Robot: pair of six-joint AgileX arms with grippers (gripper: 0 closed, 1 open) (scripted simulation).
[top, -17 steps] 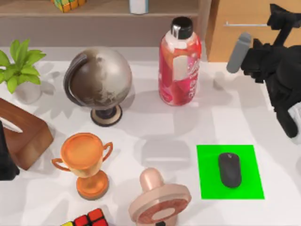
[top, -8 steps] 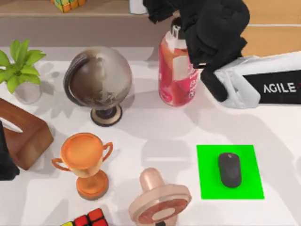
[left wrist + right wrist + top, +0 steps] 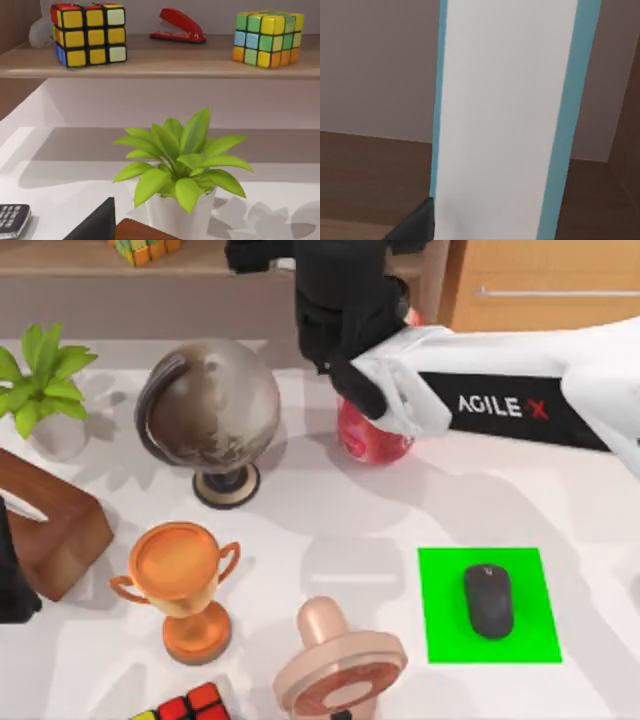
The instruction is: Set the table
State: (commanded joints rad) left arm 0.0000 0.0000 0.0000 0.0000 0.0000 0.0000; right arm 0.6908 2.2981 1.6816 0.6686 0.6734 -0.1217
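Your right gripper [image 3: 300, 255] is up at the far edge of the table [image 3: 330, 510], over the shelf behind the red bottle [image 3: 375, 440], and whether its fingers are wide or narrow you cannot tell. In the right wrist view a white upright object with teal edges [image 3: 502, 120] stands very close in front of the camera, against a brown shelf back. Behind the gripper, your right arm [image 3: 500, 405] stretches in from the right side, crossing over the bottle and hiding its upper part.

On the white table you have a globe [image 3: 210, 415] left of the bottle, a potted plant [image 3: 40, 380] at the far left, a wooden box [image 3: 45, 525] below it, an orange trophy [image 3: 180, 580], a pink fan [image 3: 335, 665] and a puzzle cube [image 3: 185, 705] at the near edge. A black mouse [image 3: 488, 600] lies on the green pad [image 3: 440, 580] at the right.

Your left arm [image 3: 12, 580] sits parked at the left edge; its wrist view faces the plant, two cubes and a red stapler [image 3: 177, 25] on the shelf.
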